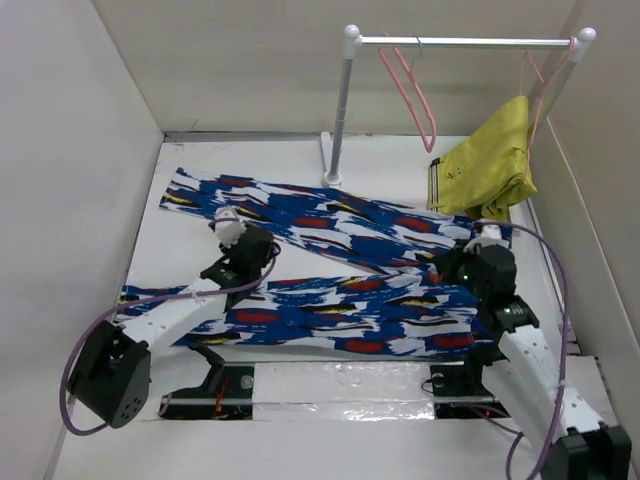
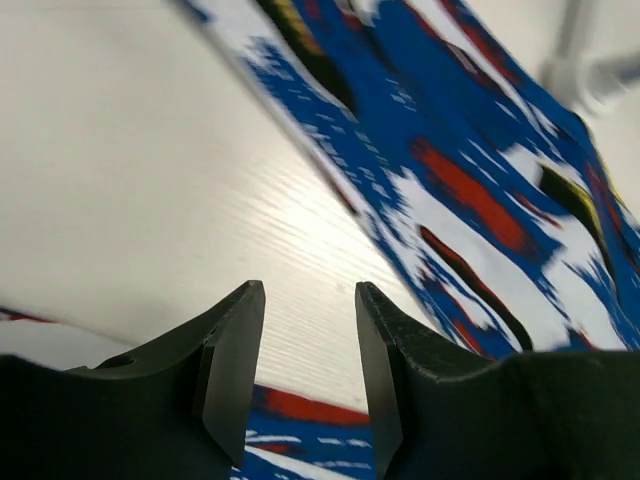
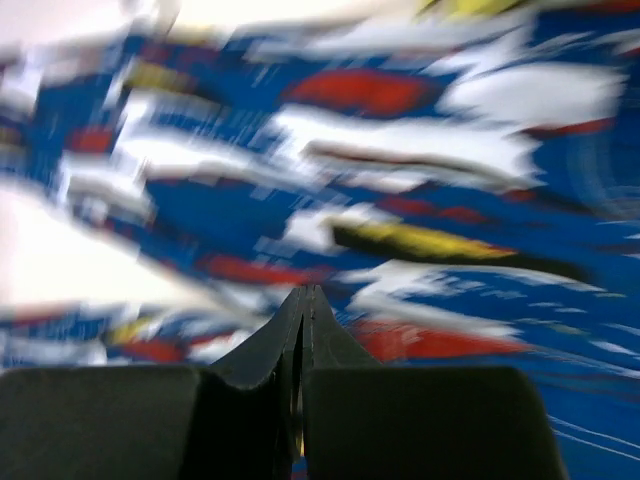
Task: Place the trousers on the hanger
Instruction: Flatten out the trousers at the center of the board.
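Observation:
The trousers (image 1: 330, 225), blue with white, red, yellow and black splashes, lie flat on the white table with both legs running left in a V. The pink hanger (image 1: 415, 95) hangs bare on the rail at the back. My left gripper (image 1: 228, 225) hovers over the gap between the legs. In the left wrist view this gripper (image 2: 310, 290) is open with bare table and a strip of trouser fabric between its fingers and the trousers (image 2: 480, 200) to its right. My right gripper (image 1: 442, 263) is at the waist end. In the blurred right wrist view it (image 3: 305, 292) is shut above the trousers (image 3: 400, 150), with no fabric seen between the tips.
A metal rail (image 1: 465, 42) on a white pole (image 1: 340, 120) stands at the back. A second pink hanger (image 1: 538, 85) at its right end carries a yellow-green garment (image 1: 490, 160) that reaches the table. White walls close in on the left, back and right.

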Robot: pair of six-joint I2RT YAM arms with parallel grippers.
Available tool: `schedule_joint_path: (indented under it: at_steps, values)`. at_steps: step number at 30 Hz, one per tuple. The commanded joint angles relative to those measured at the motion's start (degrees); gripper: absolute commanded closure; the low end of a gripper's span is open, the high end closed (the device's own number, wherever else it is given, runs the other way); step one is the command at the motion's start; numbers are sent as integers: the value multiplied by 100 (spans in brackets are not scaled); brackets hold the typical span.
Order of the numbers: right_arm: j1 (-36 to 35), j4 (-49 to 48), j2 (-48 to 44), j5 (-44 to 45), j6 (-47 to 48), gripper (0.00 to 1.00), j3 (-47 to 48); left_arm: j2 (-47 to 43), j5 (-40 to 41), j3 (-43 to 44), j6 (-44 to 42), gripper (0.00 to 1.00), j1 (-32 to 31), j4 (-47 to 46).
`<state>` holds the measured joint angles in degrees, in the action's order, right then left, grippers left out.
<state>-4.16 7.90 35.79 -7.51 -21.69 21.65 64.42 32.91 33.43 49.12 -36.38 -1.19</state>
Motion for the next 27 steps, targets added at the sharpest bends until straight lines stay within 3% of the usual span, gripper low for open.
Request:
schedule_joint_path:
  at_steps: [1,5,8,10,13,20,27]
  values:
    - [-1177,-569,278,-480,77,100,-126,-114,-132,-275,905,61,648,638]
    - [-2815,-1131,1314,222,437,100,312,-79,-688,-363,1239,61,1571,970]
    - [-3536,-1273,2141,566,832,97,805,-237,-103,-329,1598,61,2055,1513]
    - [-3600,-1405,2625,558,1035,97,1078,-334,328,-276,1828,61,2327,1770]
    - [-3653,-1634,2863,277,1115,97,1192,-212,305,-5,1916,59,2968,2017]
    - [-3653,-1933,2258,197,983,85,806,404,102,700,1356,60,4549,2747]
    - [-3600,-1924,1590,268,965,75,542,1263,-311,735,739,54,5159,2413]
